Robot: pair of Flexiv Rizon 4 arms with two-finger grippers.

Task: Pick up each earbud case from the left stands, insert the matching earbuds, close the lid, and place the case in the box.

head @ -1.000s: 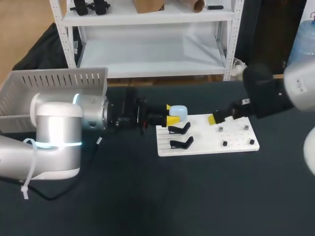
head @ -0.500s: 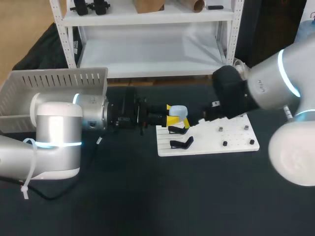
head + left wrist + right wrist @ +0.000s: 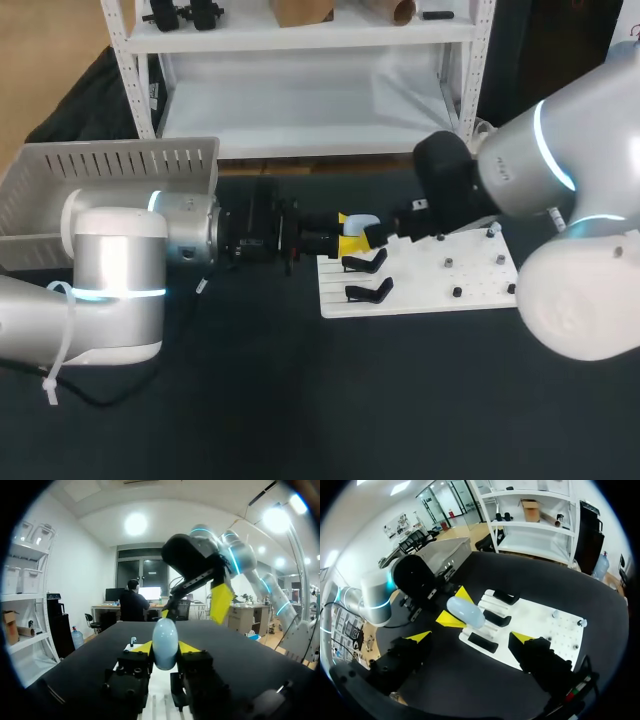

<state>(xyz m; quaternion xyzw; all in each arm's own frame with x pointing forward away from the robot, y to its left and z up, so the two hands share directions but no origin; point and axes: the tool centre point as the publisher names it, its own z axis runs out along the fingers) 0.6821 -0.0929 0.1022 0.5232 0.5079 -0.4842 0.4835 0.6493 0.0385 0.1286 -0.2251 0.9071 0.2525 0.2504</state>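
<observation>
Case [image 3: 362, 226]: pale blue, clamped between the left gripper [image 3: 165, 649] fingers, held just above the black stands [image 3: 366, 277] on the white board [image 3: 480, 290], facing the right gripper [image 3: 471, 637], which is spread wide and near but not touching, presumably so the case can be opened and filled.

in the head view the earbud case [image 3: 363, 224] shows only its pale top. the left gripper [image 3: 348, 232] covers its lower part, and the right gripper [image 3: 385, 233] crowds its right end, that gripper's own tips not to be made out there. no view tells whether the lid is open or seated. the box [image 3: 110, 165] at the table's far left corner is cut by the picture's edge and partly behind the left arm [image 3: 120, 270]. the dark bits [image 3: 456, 292] on the white board's [image 3: 480, 280] right half are small pegs, not earbuds.
</observation>
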